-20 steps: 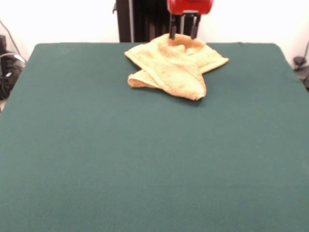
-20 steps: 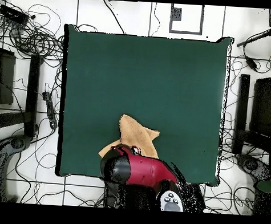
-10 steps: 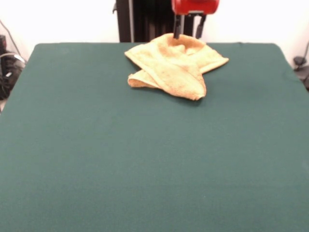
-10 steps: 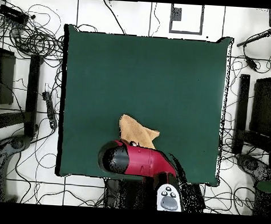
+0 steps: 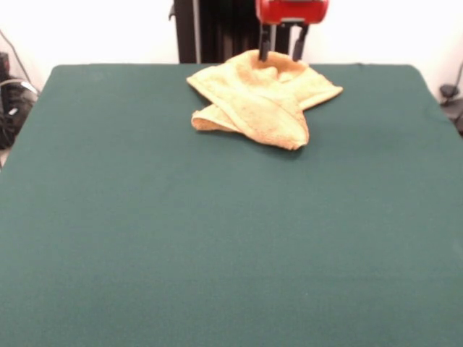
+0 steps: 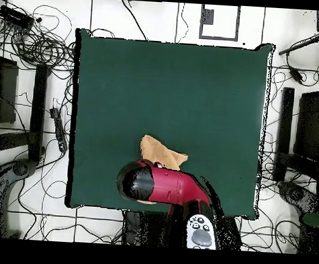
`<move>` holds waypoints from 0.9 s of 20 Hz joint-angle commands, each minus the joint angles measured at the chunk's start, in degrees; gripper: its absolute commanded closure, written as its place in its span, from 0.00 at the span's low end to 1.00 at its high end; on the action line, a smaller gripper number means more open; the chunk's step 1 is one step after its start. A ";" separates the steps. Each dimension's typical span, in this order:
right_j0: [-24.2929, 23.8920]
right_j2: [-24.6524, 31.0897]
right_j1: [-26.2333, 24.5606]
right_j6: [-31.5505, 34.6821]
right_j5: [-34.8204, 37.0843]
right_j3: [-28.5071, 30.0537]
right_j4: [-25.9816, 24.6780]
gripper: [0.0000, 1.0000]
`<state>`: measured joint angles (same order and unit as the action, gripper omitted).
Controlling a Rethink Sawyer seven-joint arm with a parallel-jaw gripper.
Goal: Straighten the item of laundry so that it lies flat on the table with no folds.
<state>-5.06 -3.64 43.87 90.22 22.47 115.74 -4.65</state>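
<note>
Yellow-orange terry cloth lies bunched at the far middle of the table (image 5: pixel 145 238) in the front view: the towel (image 5: pixel 260 101) is folded over itself in several layers, with one thick flap lapped diagonally across the front and ending in a rounded corner at the lower right. A smaller fold pokes out at the lower left, and a pointed corner reaches out to the right. All of it rests on the dark green cloth, close to the table's far edge and well apart from the left and right edges; the wide near part of the table holds nothing else.

Directly over the towel's far edge hangs the gripper (image 5: pixel 282 49), its red body above and two dark fingers (image 5: pixel 264 45) pointing down. The jaws stand fully open, with a clear gap between them, and grip nothing. Their tips are level with the towel's raised far hem; whether they touch the cloth or sit just behind it cannot be told.

From overhead, the red and black arm (image 6: pixel 160 186) covers much of the towel (image 6: pixel 162 152), leaving only a tan wedge showing beyond it. Cables (image 6: pixel 39 46) trail over the floor around the table.
</note>
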 commanded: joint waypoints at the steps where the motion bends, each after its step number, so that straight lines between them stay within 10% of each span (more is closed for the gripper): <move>1: -0.79 5.99 1.70 8.06 1.73 1.55 2.77 0.00; 18: -2.67 6.96 4.40 8.43 -3.99 10.05 1.06 0.00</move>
<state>-8.18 -3.65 49.16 90.22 22.43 120.20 -4.67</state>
